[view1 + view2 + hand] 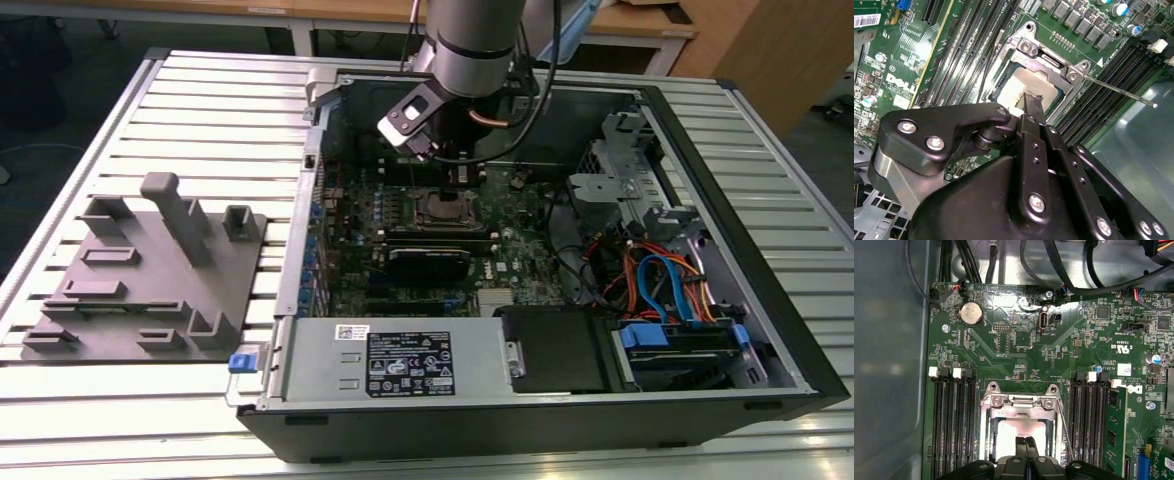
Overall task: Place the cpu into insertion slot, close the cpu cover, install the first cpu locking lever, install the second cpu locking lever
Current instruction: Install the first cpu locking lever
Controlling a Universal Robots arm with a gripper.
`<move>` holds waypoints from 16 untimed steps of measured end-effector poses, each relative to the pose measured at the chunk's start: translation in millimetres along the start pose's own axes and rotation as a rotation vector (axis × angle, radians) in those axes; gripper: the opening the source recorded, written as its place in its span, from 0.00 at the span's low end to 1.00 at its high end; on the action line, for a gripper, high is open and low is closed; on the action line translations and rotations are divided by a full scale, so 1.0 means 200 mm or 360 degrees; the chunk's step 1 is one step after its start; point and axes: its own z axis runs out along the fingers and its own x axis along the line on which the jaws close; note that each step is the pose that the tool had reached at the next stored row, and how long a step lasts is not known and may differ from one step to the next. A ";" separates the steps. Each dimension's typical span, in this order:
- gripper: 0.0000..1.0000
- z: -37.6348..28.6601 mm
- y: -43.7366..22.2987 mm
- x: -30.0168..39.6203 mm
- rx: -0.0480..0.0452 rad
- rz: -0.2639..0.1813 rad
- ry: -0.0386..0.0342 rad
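I see the gripper with its fingers pressed together, nothing between them. The tips hang over the chip; I cannot tell whether they touch it. The chip lies in its socket near the middle of the green board. The metal cover is down around it, so its bright top shows through the window. A thin lever rod juts from the cover's corner over the memory slots. The open computer case lies on the slatted table, with a grey fixture near the table's edge at the exterior view's left.
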 end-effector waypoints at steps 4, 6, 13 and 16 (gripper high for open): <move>0.10 0.025 0.000 0.000 0.0000 0.0000 0.0000; 0.10 0.025 0.000 0.000 0.0000 0.0000 0.0000; 0.10 0.010 0.000 0.000 0.0000 0.0000 0.0000; 0.10 -0.013 0.000 0.000 0.0000 0.0000 0.0000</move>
